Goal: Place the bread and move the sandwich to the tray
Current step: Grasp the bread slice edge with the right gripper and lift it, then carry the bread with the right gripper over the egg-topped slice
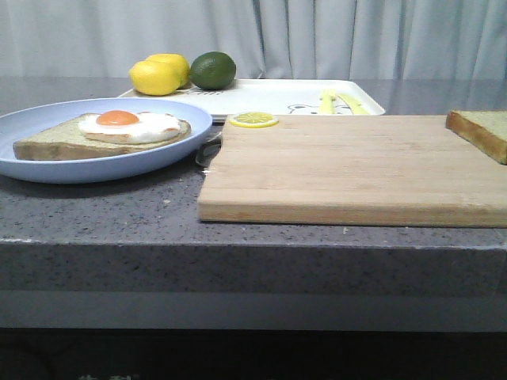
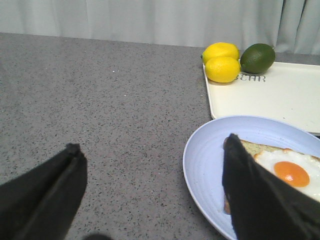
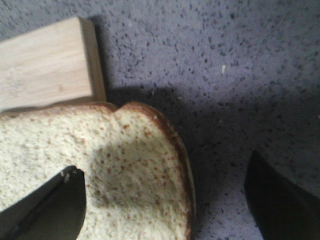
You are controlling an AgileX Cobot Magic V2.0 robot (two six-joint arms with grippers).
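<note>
The plain bread (image 1: 479, 131) lies at the far right of the wooden cutting board (image 1: 341, 170), its corner hanging past the board's edge. My right gripper (image 3: 165, 185) hovers open over the bread (image 3: 135, 165), with one finger above the crumb and the other above the counter. A like slice bearing a fried egg (image 1: 127, 127) lies uncovered on the pale-blue plate (image 1: 32, 119) at the left; a whole sandwich is not in view. My left gripper (image 2: 152, 152) is open beside the plate (image 2: 205, 160), one finger over its rim. The white tray (image 1: 269, 95) sits at the back.
Two lemons (image 1: 158, 77) and a lime (image 1: 212, 70) crowd the tray's left end, with yellow pieces (image 1: 337, 101) towards its right. A lemon slice (image 1: 253, 119) lies on the board's back-left corner. Something metallic (image 1: 207, 149) rests between plate and board. Curtains hang behind.
</note>
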